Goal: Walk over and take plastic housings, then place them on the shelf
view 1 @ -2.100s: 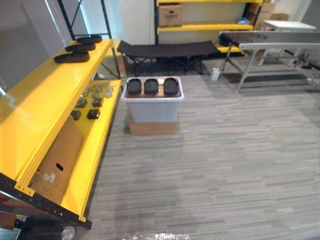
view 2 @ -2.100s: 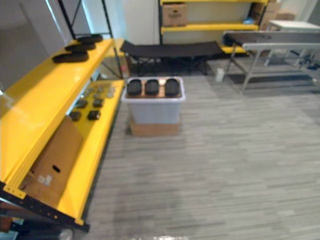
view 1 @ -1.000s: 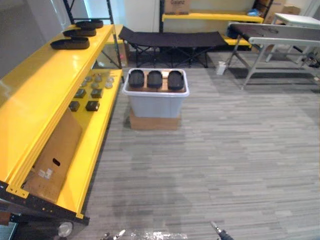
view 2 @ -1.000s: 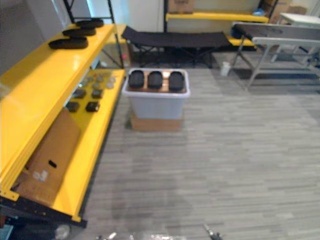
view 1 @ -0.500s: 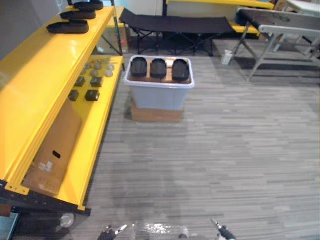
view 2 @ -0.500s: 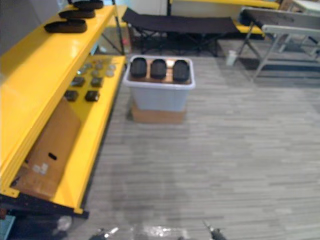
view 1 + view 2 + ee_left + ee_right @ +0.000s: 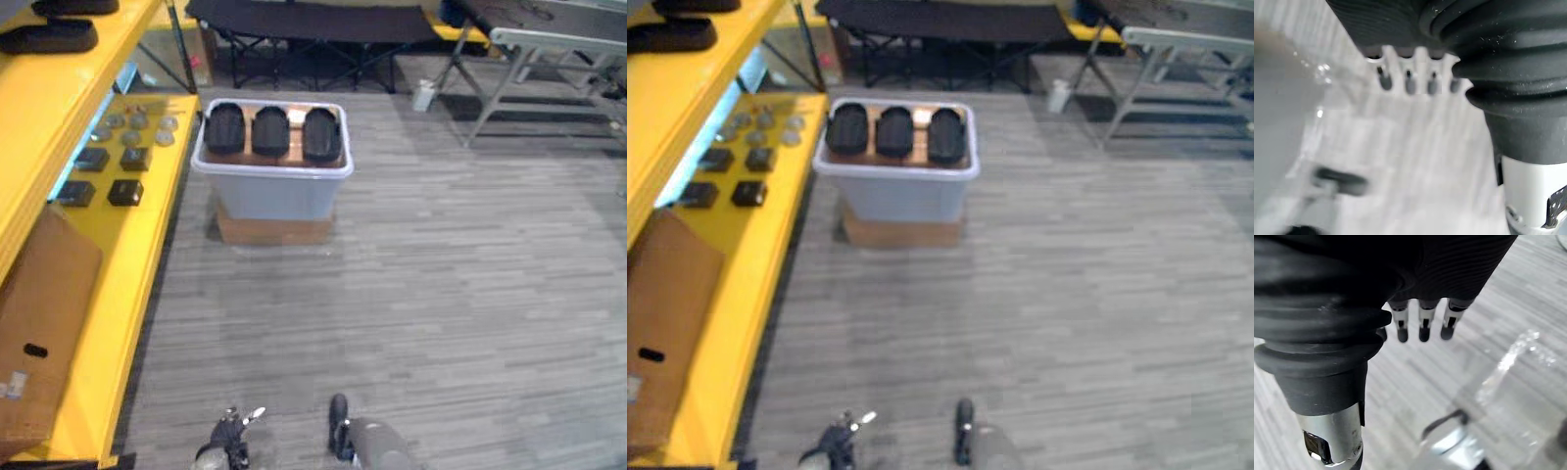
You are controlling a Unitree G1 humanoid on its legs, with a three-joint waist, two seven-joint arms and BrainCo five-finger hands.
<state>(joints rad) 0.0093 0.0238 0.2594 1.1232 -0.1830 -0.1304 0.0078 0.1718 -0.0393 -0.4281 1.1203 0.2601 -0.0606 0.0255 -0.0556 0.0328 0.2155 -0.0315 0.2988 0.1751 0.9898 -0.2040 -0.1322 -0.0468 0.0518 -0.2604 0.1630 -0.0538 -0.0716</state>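
Observation:
Three black plastic housings lie side by side on a brown board in a pale grey bin, which stands on a cardboard box on the floor ahead, left of centre. More black housings rest on the top board of the yellow shelf at the far left. My left hand hangs over the floor with straight fingers and holds nothing. My right hand hangs the same way, open and empty. Both hands are low at the near edge, far from the bin.
The shelf's lower board carries several small dark and round parts and a leaning cardboard box. A black folding cot and a metal-legged table stand beyond the bin. Grey plank floor lies between me and the bin.
The camera has moved forward and tipped down: the bin looks nearer and the shelf has slid off to the left. The left hand's tips show higher at the bottom edge. The housings have not moved.

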